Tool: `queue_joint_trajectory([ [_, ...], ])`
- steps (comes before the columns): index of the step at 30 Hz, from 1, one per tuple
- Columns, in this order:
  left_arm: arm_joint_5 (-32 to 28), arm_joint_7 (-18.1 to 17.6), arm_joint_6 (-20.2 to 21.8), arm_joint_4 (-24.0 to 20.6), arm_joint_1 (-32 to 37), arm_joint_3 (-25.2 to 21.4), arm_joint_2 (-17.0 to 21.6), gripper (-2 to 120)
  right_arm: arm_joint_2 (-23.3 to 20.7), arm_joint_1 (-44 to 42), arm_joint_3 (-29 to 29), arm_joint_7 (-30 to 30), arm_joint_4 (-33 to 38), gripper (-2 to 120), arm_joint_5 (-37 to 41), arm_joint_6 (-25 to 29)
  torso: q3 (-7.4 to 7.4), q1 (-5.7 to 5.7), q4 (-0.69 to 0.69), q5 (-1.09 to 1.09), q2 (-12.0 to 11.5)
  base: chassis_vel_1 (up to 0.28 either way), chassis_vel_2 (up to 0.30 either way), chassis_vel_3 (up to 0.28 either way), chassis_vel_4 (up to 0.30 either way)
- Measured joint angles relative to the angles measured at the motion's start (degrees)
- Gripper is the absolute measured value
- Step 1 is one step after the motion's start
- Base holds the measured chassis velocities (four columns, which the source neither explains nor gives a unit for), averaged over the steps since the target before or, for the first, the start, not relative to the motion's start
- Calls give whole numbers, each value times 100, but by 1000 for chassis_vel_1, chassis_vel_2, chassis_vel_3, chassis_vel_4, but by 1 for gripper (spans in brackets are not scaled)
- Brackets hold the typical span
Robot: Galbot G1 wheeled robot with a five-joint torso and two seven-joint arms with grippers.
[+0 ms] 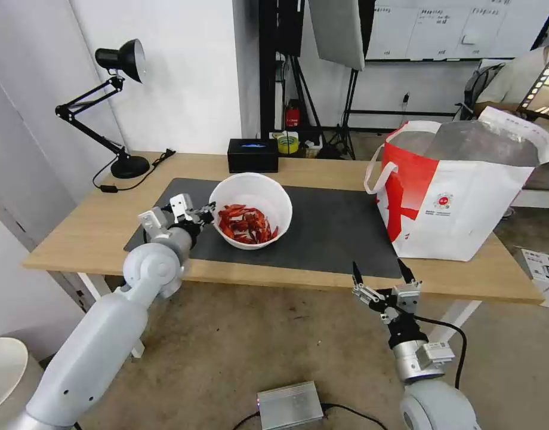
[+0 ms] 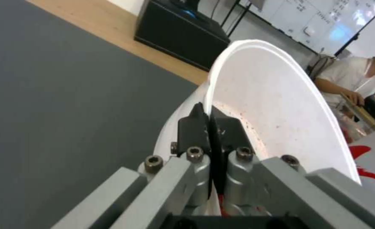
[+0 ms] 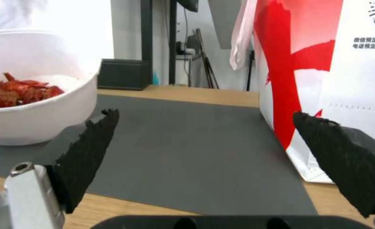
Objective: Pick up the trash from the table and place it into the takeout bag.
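- The bowl (image 1: 250,209) of red shells (image 1: 246,224) sits mid-mat (image 1: 322,230) on the surface (image 1: 77,230), tilted toward the near side.
- The left hand (image 1: 207,214) is clenched on the bowl's left rim, one finger (image 2: 191,127) outside the wall and one inside.
- Judgement: lift level and slowly; a one-sided rim pinch lets the bowl sag and spill shells.
- The bag (image 1: 465,191) stands open at far right, well apart.
- The right hand (image 1: 382,276) hangs released off the near edge.

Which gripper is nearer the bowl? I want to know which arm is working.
Left. The left gripper is shut on the rim of the bowl. The right gripper hangs open off the table's front edge, apart from the bowl.
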Motion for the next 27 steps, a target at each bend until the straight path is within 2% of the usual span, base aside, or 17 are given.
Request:
queue_joint_trajectory([
  [12, -250, -197, 64, -74, -320, 137, -15, 0, 0, 0, 0, 0, 0, 100, 0, 0, 0, 0, 1, 0, 0, 0, 0, 0, 0],
  [22, -717, -555, 126, -210, -922, 399, -68, 0, 0, 0, 0, 0, 0, 100, 0, 0, 0, 0, 1, 0, 0, 0, 0, 0, 0],
  [27, -982, -810, 135, -161, -1449, 654, -223, 0, 0, 0, 0, 0, 0, 100, 0, 0, 0, 0, 0, 1, 0, 0, 0, 0, 0],
])
